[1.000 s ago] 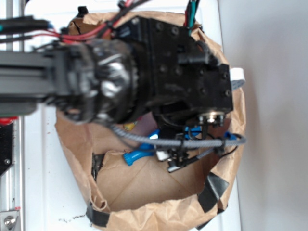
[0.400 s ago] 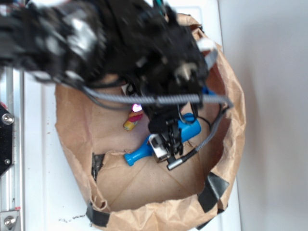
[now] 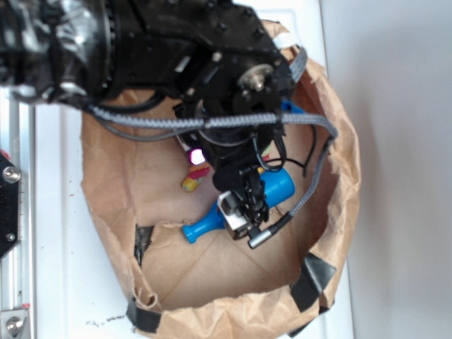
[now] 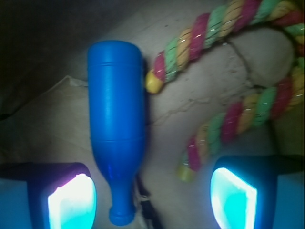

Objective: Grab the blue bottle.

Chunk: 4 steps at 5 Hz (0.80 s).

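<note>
Where the hand [image 3: 244, 212] covers it, blue bottle [image 4: 116, 143] middle hidden, jaws apart

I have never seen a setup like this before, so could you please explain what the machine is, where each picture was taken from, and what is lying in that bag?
The black machine is a robot arm, a WidowX 250. The exterior view looks down from above on the arm reaching into an open brown paper bag. The wrist view comes from a camera on the arm itself, looking past its own gripper; the two glowing pads at the bottom are its fingertips. On the bag's floor lies the blue bottle, on its side, neck pointing toward the camera. Beside it curves a red, yellow and green striped rope, one end right beside the bottle. Nothing is held: the jaws stand open, with the bottle's neck just inside the left pad and the rope's end also between them.
</note>
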Each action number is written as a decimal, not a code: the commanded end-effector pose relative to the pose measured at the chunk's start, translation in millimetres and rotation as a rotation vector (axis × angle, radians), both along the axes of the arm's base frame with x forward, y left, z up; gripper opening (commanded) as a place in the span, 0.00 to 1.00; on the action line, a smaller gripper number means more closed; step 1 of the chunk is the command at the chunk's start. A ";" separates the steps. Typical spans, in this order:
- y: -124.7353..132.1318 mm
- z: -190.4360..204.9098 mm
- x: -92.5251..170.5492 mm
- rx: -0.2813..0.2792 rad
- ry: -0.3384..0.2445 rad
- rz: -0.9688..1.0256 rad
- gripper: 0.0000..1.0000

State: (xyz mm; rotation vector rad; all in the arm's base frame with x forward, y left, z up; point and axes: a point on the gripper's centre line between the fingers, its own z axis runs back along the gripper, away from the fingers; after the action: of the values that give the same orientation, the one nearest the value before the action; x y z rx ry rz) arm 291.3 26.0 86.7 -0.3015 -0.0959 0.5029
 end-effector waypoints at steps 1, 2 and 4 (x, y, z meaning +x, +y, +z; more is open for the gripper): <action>-34.8 -4.8 -5.5 0.126 -0.158 -0.033 1.00; -42.9 -19.7 -7.3 0.162 -0.139 -0.034 1.00; -40.3 -22.8 -1.6 0.176 -0.115 -0.044 1.00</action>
State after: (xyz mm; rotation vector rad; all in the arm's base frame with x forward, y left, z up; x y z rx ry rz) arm 279.4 -15.8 49.4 -0.1485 -0.1867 0.4399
